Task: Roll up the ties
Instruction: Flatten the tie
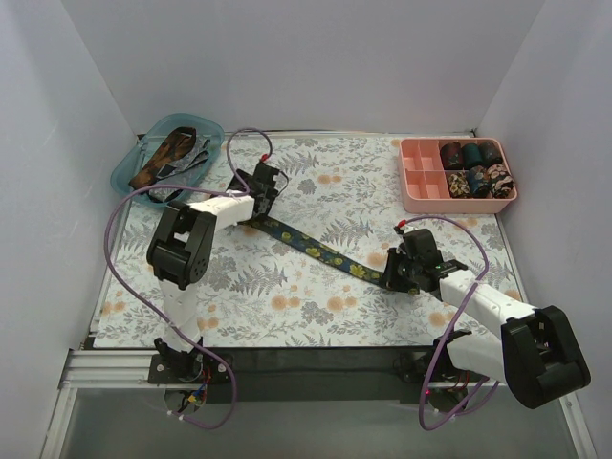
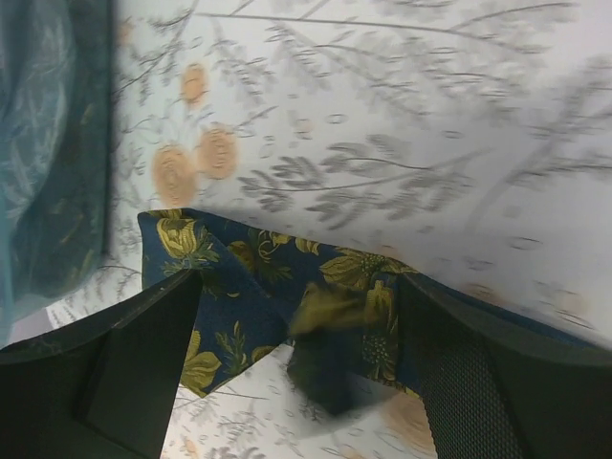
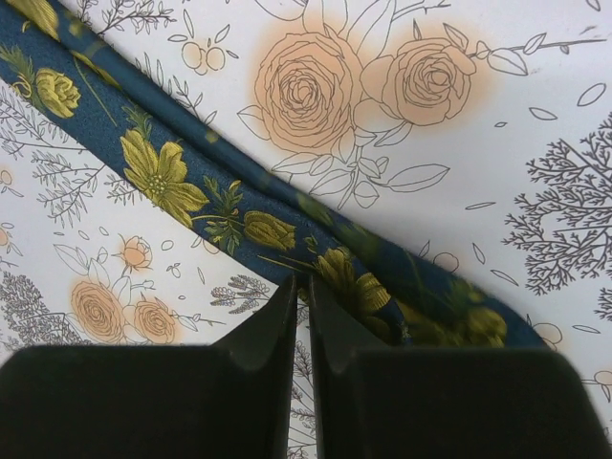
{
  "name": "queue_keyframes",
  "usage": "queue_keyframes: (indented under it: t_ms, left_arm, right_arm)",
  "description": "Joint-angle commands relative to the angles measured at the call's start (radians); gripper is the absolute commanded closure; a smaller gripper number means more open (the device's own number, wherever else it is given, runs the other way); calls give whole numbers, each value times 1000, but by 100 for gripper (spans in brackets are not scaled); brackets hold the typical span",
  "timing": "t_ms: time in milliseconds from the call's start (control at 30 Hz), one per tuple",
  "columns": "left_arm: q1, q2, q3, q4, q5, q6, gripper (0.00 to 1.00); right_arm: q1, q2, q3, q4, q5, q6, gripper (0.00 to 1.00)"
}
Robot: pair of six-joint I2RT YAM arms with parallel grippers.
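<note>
White-and-black arms, purple cables

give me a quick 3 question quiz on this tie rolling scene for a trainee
1. True or false: the navy tie runs across the table from one claw to the other.
2. Which claw stands open? A) left B) right
3. Fill in: the rolled ties sit in the ____ tray.

Key:
1. True.
2. A. The left claw is open over the tie's end, and the right claw is shut on the tie.
3. Pink.
</note>
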Motion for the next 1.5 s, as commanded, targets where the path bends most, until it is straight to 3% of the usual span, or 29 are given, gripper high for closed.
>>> queue_keyframes:
  t_ms: [0, 167, 400, 633, 700, 767, 833, 967, 1200, 1467]
  left_arm:
    - [85, -60, 18, 14, -85, 58, 24]
    - [149, -113, 38, -6, -77, 57, 24]
    - [148, -229, -23, -78, 114, -67, 21]
    - [149, -336, -74, -138, 282, -182, 17]
    - [149, -356, -87, -139, 341, -204, 17]
    - [148, -357, -98, -139, 384, -222, 19]
    - [149, -341, -100, -142, 391, -228, 22]
    - [154, -326, -98, -155, 348, -236, 35]
    - [250, -298, -100, -161, 357, -291, 35]
    - [312, -235, -101, -162, 374, -285, 37]
  right_arm:
    - [-5, 11, -25, -92, 51, -20, 86]
    - [-5, -4, -15, -98, 58, -23, 86]
    - [-5, -9, 50, -106, 20, -57, 83]
    - [-5, 11, 227, -109, -37, -111, 52]
    - [-4, 32, 280, -110, -43, -131, 50]
    - [-5, 75, 310, -115, -55, -137, 51]
    - [-5, 113, 342, -115, -84, -143, 60]
    - [-2, 221, 377, -123, -141, -134, 70]
    - [2, 321, 386, -104, -129, -125, 85]
    - [-2, 403, 376, -100, -78, -134, 89]
